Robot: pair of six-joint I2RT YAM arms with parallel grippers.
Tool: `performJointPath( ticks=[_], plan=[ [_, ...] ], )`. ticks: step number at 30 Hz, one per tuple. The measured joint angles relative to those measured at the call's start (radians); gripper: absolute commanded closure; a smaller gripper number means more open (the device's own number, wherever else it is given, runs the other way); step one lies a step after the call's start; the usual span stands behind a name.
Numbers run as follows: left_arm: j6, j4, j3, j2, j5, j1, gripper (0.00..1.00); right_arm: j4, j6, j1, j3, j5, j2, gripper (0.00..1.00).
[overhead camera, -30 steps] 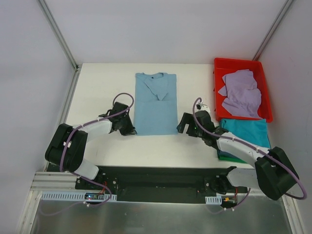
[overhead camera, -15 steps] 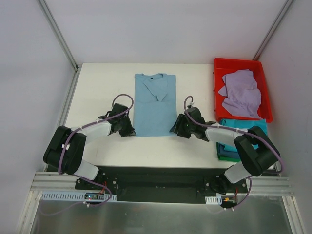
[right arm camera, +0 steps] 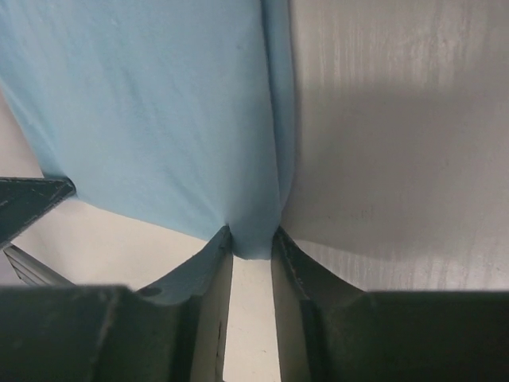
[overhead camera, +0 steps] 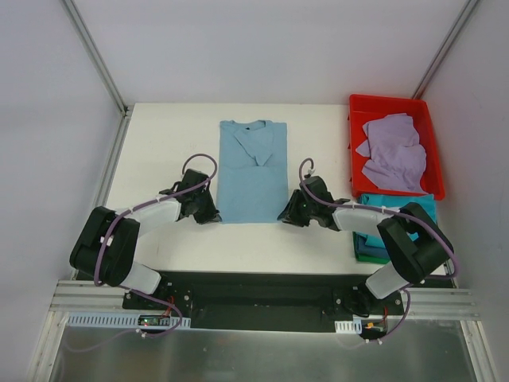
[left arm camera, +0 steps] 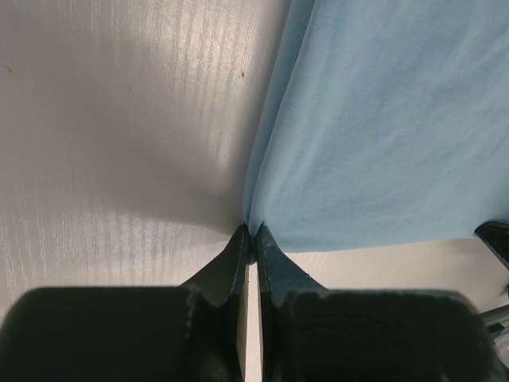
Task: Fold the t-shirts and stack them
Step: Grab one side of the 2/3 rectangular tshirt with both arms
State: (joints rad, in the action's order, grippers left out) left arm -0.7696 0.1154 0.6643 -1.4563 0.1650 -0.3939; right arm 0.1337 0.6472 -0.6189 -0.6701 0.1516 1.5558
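White table with a blue shirt lying centred, folded lengthwise. Your left gripper is closed, pinching its near-left corner. Your right gripper straddles the near-right corner, grip uncertain. Next, you likely confirm both holds, then fold the hem away evenly.

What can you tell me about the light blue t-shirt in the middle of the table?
The light blue t-shirt is plain, soft cloth, folded into a tall rectangle, collar at the far end. It lies flat on the white table. The left gripper is shut on its near left corner; the right gripper straddles the near right corner, grip unclear.
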Motion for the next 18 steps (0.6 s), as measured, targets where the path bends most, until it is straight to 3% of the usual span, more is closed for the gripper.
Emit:
performJointPath(
  ticks=[3, 11, 18],
  plan=[
    [0.000, 0.001, -0.002, 0.002, -0.006, 0.000, 1.00, 0.005, 0.000, 0.000, 0.018, 0.002, 0.000, 0.99],
    [0.003, 0.002, -0.032, 0.050, -0.008, -0.001, 1.00, 0.009, -0.044, -0.009, 0.036, 0.037, -0.018, 0.99],
    [0.015, 0.088, -0.131, 0.395, -0.009, -0.013, 1.00, -0.082, -0.045, -0.034, 0.089, 0.180, -0.220, 1.00]
  ],
)
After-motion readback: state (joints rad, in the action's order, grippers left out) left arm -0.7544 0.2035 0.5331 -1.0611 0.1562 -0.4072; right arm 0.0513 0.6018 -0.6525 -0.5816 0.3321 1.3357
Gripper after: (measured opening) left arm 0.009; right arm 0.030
